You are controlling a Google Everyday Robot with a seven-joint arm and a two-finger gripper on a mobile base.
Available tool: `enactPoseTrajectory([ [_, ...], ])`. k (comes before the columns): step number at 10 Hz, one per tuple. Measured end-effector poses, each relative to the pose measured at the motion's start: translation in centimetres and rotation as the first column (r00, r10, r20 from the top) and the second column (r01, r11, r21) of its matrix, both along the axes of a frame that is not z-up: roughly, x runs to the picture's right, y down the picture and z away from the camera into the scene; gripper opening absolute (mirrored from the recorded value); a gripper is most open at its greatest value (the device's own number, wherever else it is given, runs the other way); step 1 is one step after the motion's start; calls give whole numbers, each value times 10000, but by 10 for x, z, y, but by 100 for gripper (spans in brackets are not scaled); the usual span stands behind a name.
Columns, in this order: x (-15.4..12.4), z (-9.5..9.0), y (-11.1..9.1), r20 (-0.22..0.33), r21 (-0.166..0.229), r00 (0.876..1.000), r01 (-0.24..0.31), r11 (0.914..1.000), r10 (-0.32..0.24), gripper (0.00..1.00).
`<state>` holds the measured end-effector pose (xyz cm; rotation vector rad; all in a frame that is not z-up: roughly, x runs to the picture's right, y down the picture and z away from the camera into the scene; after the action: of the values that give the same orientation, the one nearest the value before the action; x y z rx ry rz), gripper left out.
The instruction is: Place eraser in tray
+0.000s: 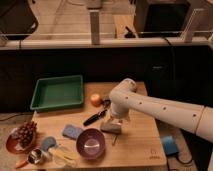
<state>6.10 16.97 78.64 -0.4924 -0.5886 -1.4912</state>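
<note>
The eraser (110,128) is a flat grey-brown bar lying on the wooden table, right of the purple bowl. My gripper (114,120) hangs at the end of the white arm (150,106) and is down right over the eraser, hiding its far part. The green tray (57,93) stands at the back left of the table, with nothing in it, well to the left of the gripper.
A purple bowl (91,144) and a blue sponge pad (73,132) lie left of the eraser. A black-handled tool (94,118) and an orange fruit (95,100) lie behind it. A plate of grapes (24,135) and a metal cup (35,156) sit front left. A blue thing (169,145) lies off the table's right edge.
</note>
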Motion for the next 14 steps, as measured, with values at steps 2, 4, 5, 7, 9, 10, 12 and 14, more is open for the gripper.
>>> enactPoseTrajectory([
  [2,-2,4,6,-1325,-624,9823,-1415,9880,1323,80],
  [4,-7,5,12,-1962,-836,9535,-2485,9650,2286,80],
  [5,-12,4,17,-1960,-693,9428,-2875,9553,2695,80],
  [7,-16,3,24,-1419,-143,9180,-3761,9265,3704,80],
  [9,-16,5,31,-1151,519,9086,-3982,9159,4015,80],
  [10,-14,6,32,-1218,600,9085,-3953,9166,3998,80],
  [12,-9,8,33,-1349,725,9041,-3990,9141,4054,80],
  [14,-2,11,34,-1459,804,8908,-4229,9026,4304,80],
])
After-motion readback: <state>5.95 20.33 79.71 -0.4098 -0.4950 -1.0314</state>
